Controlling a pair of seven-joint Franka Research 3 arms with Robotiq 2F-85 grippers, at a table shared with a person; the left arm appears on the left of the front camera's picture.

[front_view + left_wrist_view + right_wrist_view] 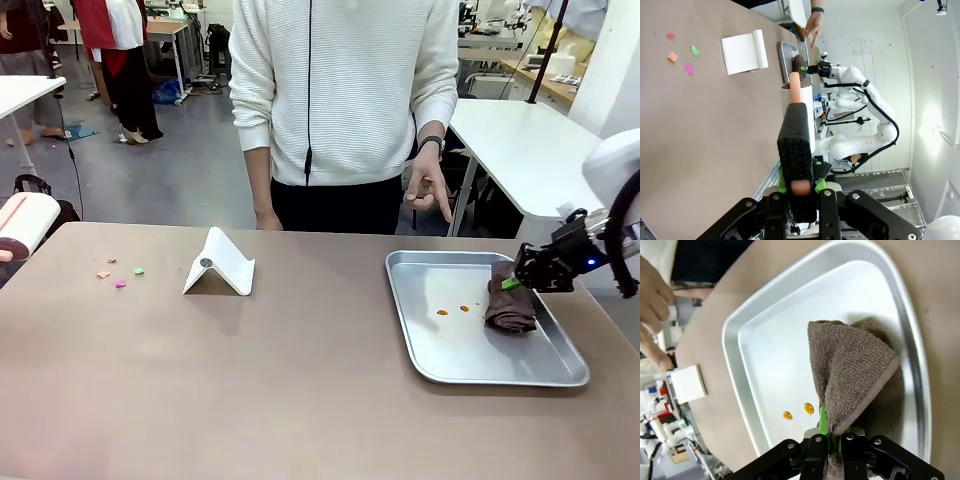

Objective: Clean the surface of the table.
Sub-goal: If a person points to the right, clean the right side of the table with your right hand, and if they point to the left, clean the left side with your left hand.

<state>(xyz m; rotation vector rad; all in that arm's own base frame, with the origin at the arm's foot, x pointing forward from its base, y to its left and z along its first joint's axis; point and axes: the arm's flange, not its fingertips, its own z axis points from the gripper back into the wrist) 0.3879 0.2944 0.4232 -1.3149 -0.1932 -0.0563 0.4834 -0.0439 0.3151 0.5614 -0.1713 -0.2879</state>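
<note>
The desk's (300, 380) paper scraps (120, 284) lay nearer my left pincer (801, 186), clamped on a lint roller, than my right pincer (513, 283), clamped on a towel (510, 308).

My right arm (612, 170) comes in from the right edge with its wrist angled down, and my right gripper (517, 281) is pinched tight on a cloth (855, 370). My left gripper (801, 192), wrist rolled sideways, is clamped on a lint roller.

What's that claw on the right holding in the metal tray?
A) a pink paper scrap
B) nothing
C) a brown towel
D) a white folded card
C: the right gripper is pinched shut on the brown towel, inside the steel tray.
</note>
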